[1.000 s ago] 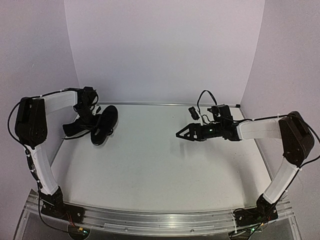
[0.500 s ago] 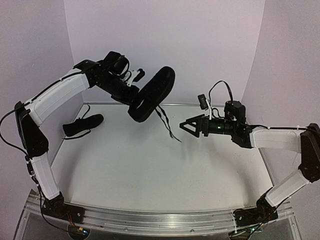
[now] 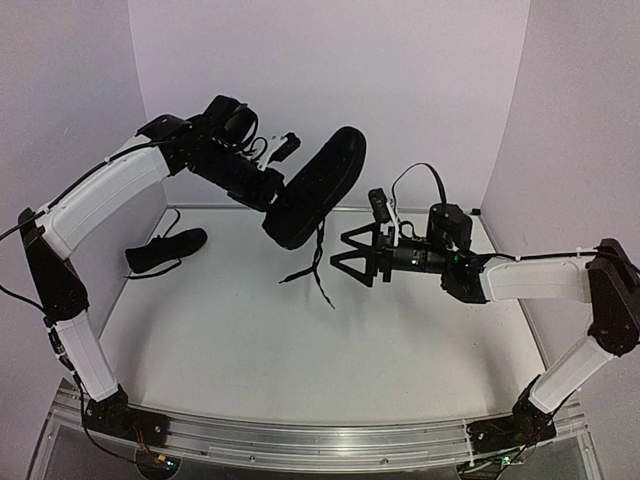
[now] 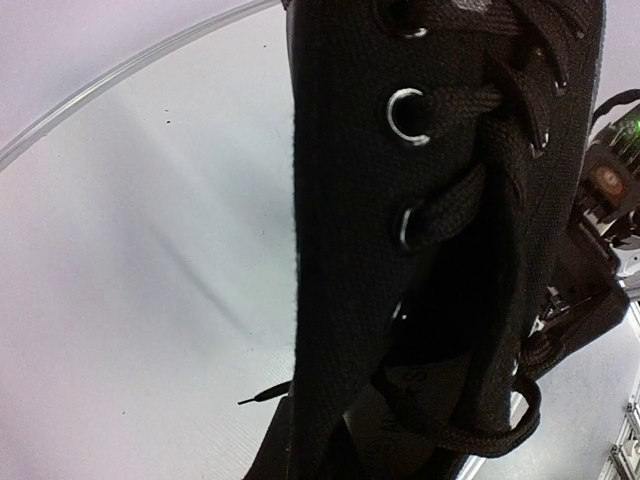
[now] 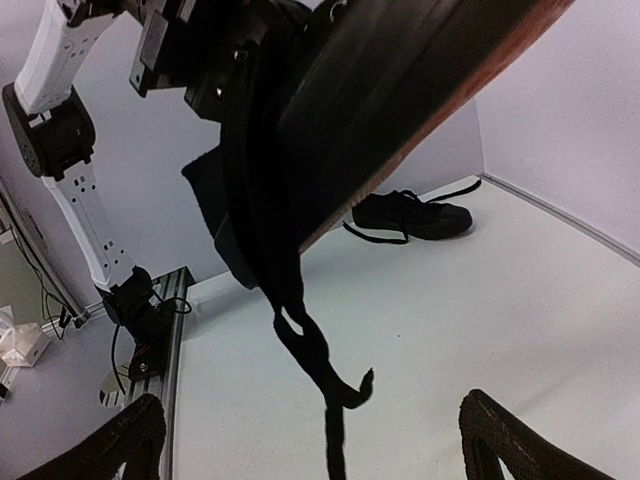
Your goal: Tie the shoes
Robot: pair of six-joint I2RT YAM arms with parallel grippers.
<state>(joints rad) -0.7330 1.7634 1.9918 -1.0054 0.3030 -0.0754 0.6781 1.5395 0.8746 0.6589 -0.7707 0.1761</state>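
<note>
**Zero knots tied: staging step, lace grab next**

Lifted shoe [image 3: 322,190] hangs in the air off the left arm, about 12 o'clock over the table [image 3: 250,350], tilted with its upper end toward 1 o'clock. Second shoe [image 3: 165,252] lies on the table at 9 o'clock, well apart, its laces loose.

Step, as I read it: presenting the shoe so its laces [image 3: 316,262] can be picked up. They dangle toward 6 o'clock, untied. Can't tell whether the ends touch the table.

Next move needs the right pincer [image 3: 350,258] centred on one strand before it closes. The strand is thin and free-hanging, so it's easy to miss or to catch both.

Left pincer [image 3: 276,192]: clamped on the lifted shoe. Fingers are hidden behind the upper; the wrist view shows only eyelets and lacing.

Right pincer: spread wide and holding nothing, just at 3 o'clock of the laces, not touching them.
</note>
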